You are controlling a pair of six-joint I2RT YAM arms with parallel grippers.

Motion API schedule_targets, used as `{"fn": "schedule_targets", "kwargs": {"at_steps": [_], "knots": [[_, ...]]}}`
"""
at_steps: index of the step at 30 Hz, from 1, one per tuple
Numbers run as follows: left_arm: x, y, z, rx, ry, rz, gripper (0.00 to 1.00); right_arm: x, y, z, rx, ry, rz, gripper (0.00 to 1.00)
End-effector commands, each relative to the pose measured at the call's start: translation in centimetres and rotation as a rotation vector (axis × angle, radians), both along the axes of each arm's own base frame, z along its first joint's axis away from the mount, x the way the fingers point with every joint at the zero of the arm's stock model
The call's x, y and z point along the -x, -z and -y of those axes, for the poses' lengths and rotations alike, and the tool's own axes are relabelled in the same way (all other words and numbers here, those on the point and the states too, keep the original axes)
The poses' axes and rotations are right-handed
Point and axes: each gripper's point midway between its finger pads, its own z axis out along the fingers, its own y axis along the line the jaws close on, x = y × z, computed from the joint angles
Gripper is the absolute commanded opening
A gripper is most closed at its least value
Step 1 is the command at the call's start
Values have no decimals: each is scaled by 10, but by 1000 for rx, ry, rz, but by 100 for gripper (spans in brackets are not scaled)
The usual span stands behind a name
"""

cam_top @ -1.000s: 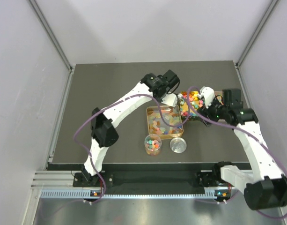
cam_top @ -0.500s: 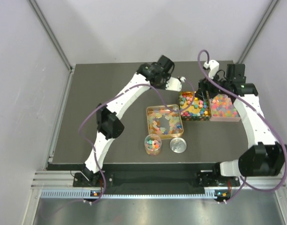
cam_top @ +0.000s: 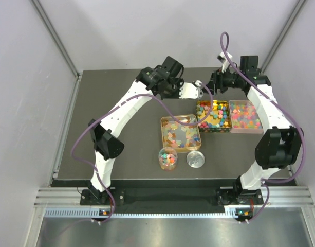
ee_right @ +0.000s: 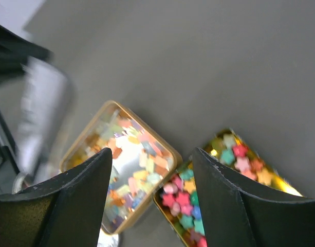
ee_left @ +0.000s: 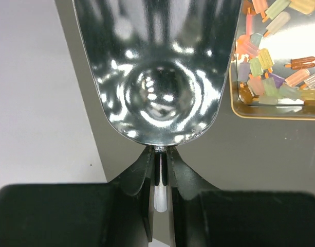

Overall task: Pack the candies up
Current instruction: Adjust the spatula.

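Candies (cam_top: 214, 115) lie in trays (cam_top: 162, 135) from worktop (cam_top: 111, 103) centre toward three o'clock. The left end effector (ee_left: 158, 162) pinches the scoop (ee_left: 157, 77) handle, probably to dig them; the right end effector (ee_right: 152, 164) hangs spread, empty.

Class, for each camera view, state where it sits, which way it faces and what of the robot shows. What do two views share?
Top external: above and behind the robot, looking down at the table; both arms show.
Left wrist: on the left gripper, looking along its fingers past the scoop.
Right wrist: on the right gripper, looking down between its open fingers.
Shared: both wrist views show the gold tray of candies.
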Motion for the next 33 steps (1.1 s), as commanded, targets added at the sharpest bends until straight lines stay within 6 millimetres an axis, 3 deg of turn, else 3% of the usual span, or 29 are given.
{"fn": "schedule_targets", "kwargs": {"at_steps": [1,4,13,17,23,33], "knots": [[-2,13,8,17,-5,-33,0,14,-60,-29,-104,-115,125,64],[-4,17,11,20,1,-38,0,27,-67,-29,-101,-122,141,64],[-5,24,13,9,10,-42,0,60,-64,-25,-66,-146,158,64],[-5,16,18,33,18,-23,0,66,-48,-22,-48,-143,126,65],[2,8,24,45,35,-11,0,60,-31,-26,-28,-153,95,66],[14,-15,32,107,55,8,0,29,0,-19,62,-71,56,67]]}}
